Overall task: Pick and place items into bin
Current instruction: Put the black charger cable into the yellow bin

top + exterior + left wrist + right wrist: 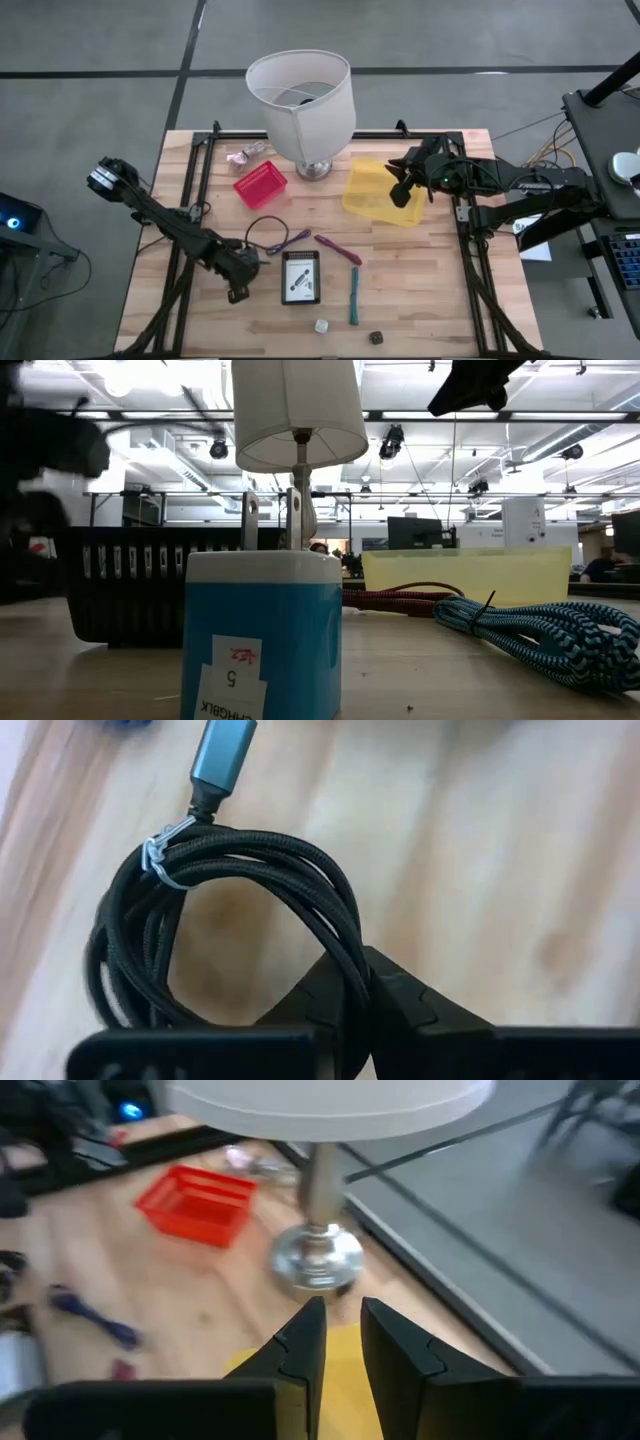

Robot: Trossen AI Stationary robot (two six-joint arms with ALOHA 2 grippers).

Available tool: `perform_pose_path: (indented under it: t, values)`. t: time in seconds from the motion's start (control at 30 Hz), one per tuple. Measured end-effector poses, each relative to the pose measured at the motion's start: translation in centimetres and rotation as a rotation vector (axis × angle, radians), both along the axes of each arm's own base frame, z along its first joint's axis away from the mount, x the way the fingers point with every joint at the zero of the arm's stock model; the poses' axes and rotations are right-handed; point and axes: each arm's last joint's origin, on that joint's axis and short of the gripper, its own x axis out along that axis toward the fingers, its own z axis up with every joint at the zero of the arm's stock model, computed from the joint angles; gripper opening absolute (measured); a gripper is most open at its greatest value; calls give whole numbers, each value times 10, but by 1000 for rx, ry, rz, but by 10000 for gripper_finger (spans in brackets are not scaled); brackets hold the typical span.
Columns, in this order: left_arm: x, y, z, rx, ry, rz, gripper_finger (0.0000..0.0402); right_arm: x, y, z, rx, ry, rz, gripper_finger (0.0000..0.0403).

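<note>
The left hand (243, 268) is low on the desk (430, 290), in the lower left part of the high view, just beside the black coiled cable (266, 234). In the left wrist view its two fingers are pressed together on several strands of this cable (240, 920), so the hand is closed on it; the rest of the coil lies on the wood, tied by a small wire.

The right hand (402, 190) hovers over the yellow bin (372, 178) at the right of the middle. Its fingers are nearly together with only a narrow gap, and I see nothing between them.

The other items wait in the lower middle of the high view: the purple strips (338, 249), the teal stick (353, 295), a white printed card (300, 277) and two tiny cubes (321, 326). A red basket (260, 184) and the lamp (303, 100) stand in the upper middle.

I judge that the step in hand is lifting the cable. Several strands are pinched together, so the lift should be slow and straight up until the whole coil hangs free. Then it should be carried high enough that the loose loops pass over the card and the strips without dragging them, and released only when the coil is fully above the bin.
</note>
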Motion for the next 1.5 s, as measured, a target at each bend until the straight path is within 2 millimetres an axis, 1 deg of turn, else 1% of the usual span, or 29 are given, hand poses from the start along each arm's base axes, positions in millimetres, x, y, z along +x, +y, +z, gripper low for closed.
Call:
perform_pose_path:
  t: [0.07,0.17,0.27,0.4,0.57,0.63,0.73,0.8,0.9,1.0,1.13,1.3,1.5]
  values:
    - [3,-2,14,-26,-52,-2,4,2,1,1,42,-32,30,57]
    - [5,-2,37,-54,-150,11,3,6,4,5,88,-82,135,60]
    - [5,0,61,-64,-258,26,2,14,7,8,103,-131,241,80]
    - [2,7,98,-52,-467,83,2,33,8,11,83,-223,352,127]
    - [-2,16,145,-36,-876,163,1,66,11,4,93,-315,487,202]
    - [-5,19,159,-15,-1012,167,1,79,12,-1,133,-351,544,228]
    - [-7,21,175,7,-1164,140,1,98,15,-8,200,-416,661,258]
    - [-7,21,182,21,-1236,120,1,110,16,-12,229,-476,722,272]
    - [-7,20,187,35,-1302,104,0,125,17,-17,238,-571,759,285]
    - [-3,17,187,39,-1315,79,0,137,17,-23,236,-658,766,287]
    - [4,12,181,53,-1290,67,0,149,17,-30,256,-756,780,281]
    - [13,9,177,58,-1294,75,0,158,21,-39,276,-782,849,272]
    - [23,9,177,109,-1357,82,0,181,31,-33,338,-768,1012,267]
